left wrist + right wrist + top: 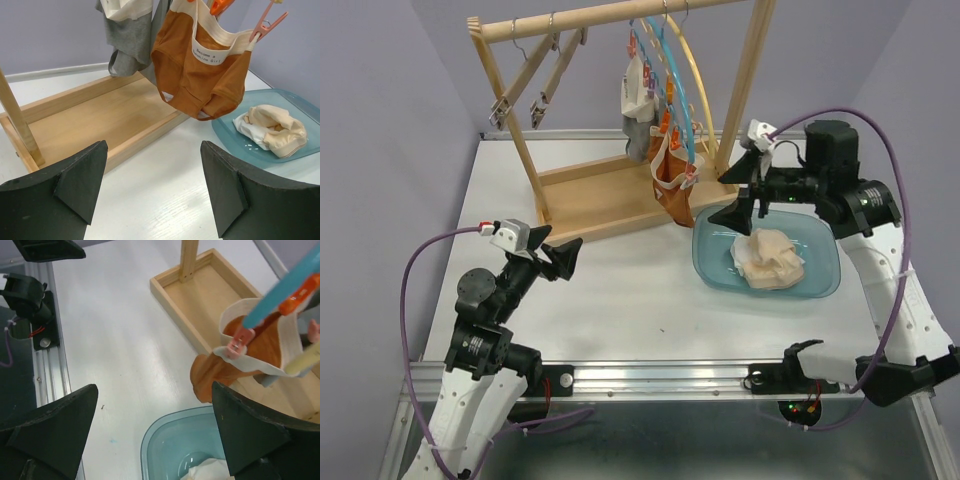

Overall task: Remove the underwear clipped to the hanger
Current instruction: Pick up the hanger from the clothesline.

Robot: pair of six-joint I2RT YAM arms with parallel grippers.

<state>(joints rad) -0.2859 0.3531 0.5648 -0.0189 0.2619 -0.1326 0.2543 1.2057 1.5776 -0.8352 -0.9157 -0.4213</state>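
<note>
Left fingers [75, 185] stand wide apart and empty over the worktop [640, 300] in front of the wooden rack [600, 190]; right fingers [55, 425], equally wide and empty, hang at the rack's right end beside the orange-brown underwear [200, 75]. That garment and a grey pair [130, 35] hang pegged under the rack's rail. Light, limp cloth, I judge: pinch the waistband just below a peg [270, 24] and pull down, since looser folds would only stretch.

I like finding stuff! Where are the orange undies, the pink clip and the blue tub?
orange-brown underwear [195, 85], left wrist view, front cloth under the waistband.
pink clip [266, 28], left wrist view, middle of its body.
blue tub [712, 250], top external view, bare floor at its left end.
</note>
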